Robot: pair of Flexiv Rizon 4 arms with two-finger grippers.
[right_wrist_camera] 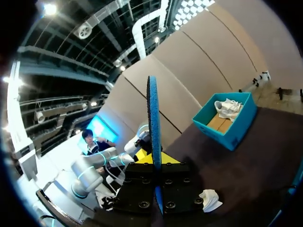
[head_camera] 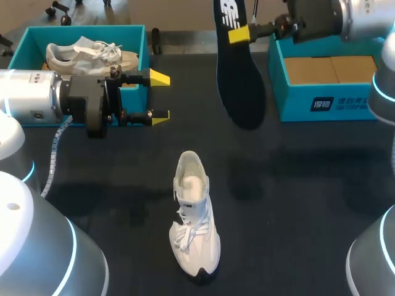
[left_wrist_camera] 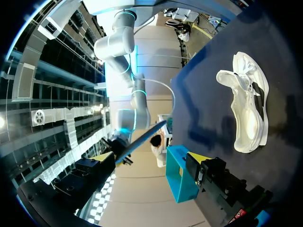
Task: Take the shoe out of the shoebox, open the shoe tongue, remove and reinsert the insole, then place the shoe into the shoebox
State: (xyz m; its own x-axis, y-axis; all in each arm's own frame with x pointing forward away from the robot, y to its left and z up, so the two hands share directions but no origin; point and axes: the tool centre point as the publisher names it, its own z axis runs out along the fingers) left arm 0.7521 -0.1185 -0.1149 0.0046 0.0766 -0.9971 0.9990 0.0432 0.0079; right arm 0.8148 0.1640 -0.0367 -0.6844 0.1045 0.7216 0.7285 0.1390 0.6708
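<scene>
Black foam is what your right gripper (head_camera: 239,34) is pinching: the insole (head_camera: 239,80) hangs in the air, broad end down, above the table (head_camera: 296,185) and just beside the right shoebox (head_camera: 321,102). You see only one yellow tip against it; the other is hidden behind the foam, and the insole's top end is cut off at the head view's edge. From the right wrist you get the insole edge-on, a thin blue line running up between the fingers.

Your left gripper (head_camera: 159,97) hovers with its fingers spread wide and nothing between them, just beside the left shoebox (head_camera: 37,37), where a second white shoe (head_camera: 92,54) lies, partly hidden by the arm.

Your white shoe (head_camera: 192,216) stands upright on the table near the middle, toe toward you, laces loose, well apart from both boxes and both grippers. You cannot tell how far the tongue is folded.

As for print, the insole carries a white logo near its top, and the right shoebox has white characters on its front wall.
</scene>
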